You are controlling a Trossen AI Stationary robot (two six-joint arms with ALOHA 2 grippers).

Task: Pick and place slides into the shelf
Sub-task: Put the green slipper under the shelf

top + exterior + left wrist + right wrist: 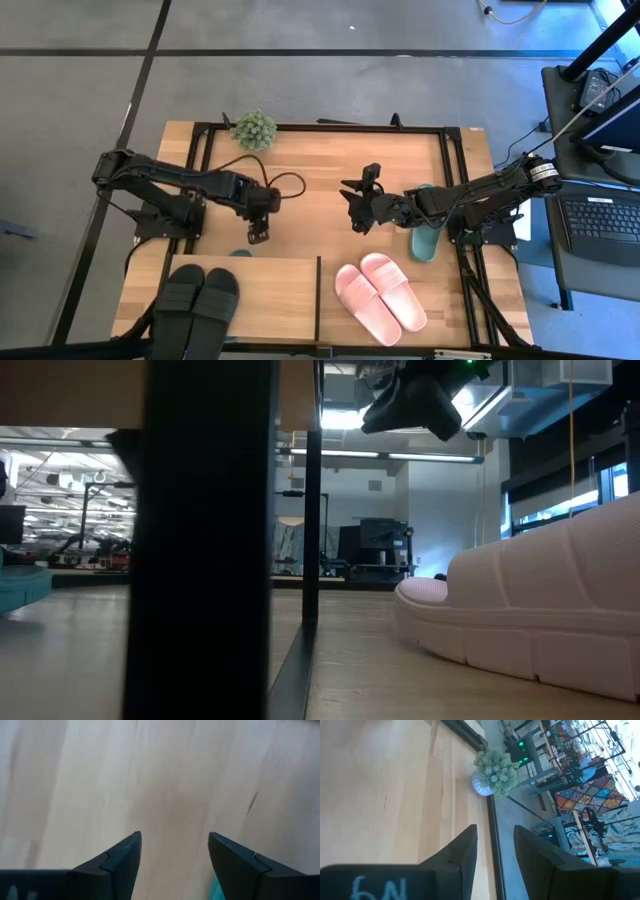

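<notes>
Overhead, left gripper [258, 237] fingers apart, empty, above bare wood; right gripper [358, 222] parted, empty. Ribbed rubber pink slides [381, 296] (5 o'clock) run diagonally; black slides [197, 303] on shelf [270, 290], 7 o'clock.

Overhead looks straight down; low camera sits beside pink slides [540, 610].

Small potted green plant [253, 129] at the tabletop's [320, 175] far edge; laptop [603, 222] beside.
</notes>
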